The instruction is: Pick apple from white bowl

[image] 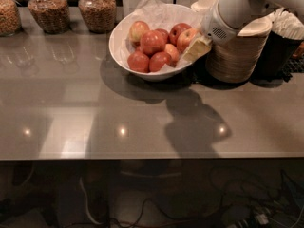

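Observation:
The white bowl, lined with crinkled white paper, stands at the back middle of the grey counter and holds several apples. The apple, red with an orange-yellow blush, lies at the bowl's right side. My gripper reaches in over the bowl's right rim from the upper right and sits against this apple's right side. Whether it grips the apple does not show. Darker red apples lie to the apple's left, and another pale apple sits at the far left of the bowl.
A stack of beige disposable bowls stands just right of the white bowl, under my arm. A dark container stands further right. Glass jars line the back left. The counter's front edge runs across the view.

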`<state>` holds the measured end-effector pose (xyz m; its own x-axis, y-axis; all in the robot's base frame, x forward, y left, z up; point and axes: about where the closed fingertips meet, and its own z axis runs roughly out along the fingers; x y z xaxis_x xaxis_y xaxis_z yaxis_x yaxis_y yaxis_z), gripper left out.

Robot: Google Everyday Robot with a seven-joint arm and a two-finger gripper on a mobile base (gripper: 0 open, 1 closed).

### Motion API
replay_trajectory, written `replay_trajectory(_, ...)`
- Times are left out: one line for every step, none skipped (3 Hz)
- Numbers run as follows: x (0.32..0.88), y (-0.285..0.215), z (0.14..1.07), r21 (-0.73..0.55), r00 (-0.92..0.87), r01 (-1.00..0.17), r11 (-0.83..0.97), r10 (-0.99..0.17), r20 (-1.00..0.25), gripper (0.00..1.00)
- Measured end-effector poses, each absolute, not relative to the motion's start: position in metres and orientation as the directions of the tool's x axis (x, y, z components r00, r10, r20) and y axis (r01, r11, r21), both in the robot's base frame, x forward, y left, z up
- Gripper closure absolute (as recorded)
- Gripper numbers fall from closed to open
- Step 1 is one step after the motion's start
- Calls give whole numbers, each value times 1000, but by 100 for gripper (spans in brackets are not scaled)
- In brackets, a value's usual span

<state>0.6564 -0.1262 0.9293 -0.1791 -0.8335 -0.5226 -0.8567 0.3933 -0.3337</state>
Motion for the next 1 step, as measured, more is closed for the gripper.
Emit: replay_trajectory(638, -140, 953, -331, -98, -876, 351, -802, -589, 100)
